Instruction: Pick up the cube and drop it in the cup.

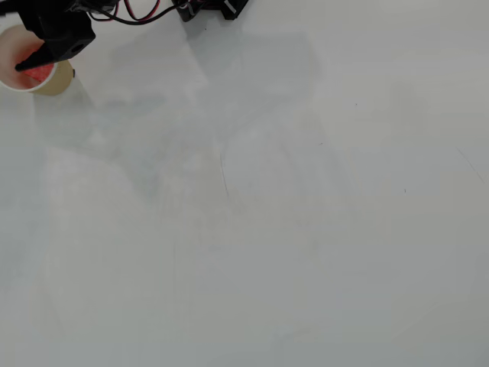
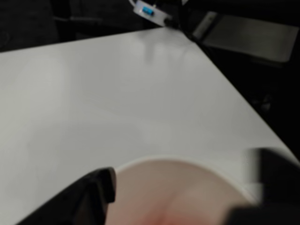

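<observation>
Far left of the overhead view, the cup (image 1: 55, 79) sits at the table (image 1: 267, 229) edge with our gripper (image 1: 30, 61) right over its mouth. Red shows there, likely the cube (image 1: 34, 70), and the jaws have released it. Looks spongy and light, so we'd pinch its flat sides gently. Wrist view just shows the rim (image 2: 187, 161) and red inside the cup.

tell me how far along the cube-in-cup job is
Nearly done. In the overhead view the gripper is over the cup at the table's top left, and the red cube shows inside the cup's mouth. It is released. Left: pull back.
</observation>
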Robot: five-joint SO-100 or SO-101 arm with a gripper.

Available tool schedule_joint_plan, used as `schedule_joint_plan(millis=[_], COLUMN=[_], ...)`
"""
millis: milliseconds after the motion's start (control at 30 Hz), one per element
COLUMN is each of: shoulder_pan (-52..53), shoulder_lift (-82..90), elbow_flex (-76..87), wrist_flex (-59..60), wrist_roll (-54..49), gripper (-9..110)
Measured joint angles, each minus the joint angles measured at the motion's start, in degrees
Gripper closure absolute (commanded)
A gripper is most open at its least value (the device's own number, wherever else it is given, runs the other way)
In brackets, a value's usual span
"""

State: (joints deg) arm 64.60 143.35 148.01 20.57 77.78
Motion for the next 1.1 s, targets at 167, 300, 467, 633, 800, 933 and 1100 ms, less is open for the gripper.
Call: schedule_joint_plan(millis=[167,300,467,633,800,933,1100], shoulder_pan=[-1.1,-3.3,-7.6,-14.2,-24.7,-33.9,-43.9], shoulder_lift=[0.7,0.9,2.2,3.3,5.1,7.2,13.0], elbow_flex=[0.0,0.0,0.0,0.0,0.0,1.5,8.0], wrist_flex=[0.0,0.0,0.7,2.1,2.7,2.9,5.4], wrist_roll=[0.0,0.0,0.0,0.0,0.0,0.0,0.0], gripper=[101,101,101,101,101,101,101])
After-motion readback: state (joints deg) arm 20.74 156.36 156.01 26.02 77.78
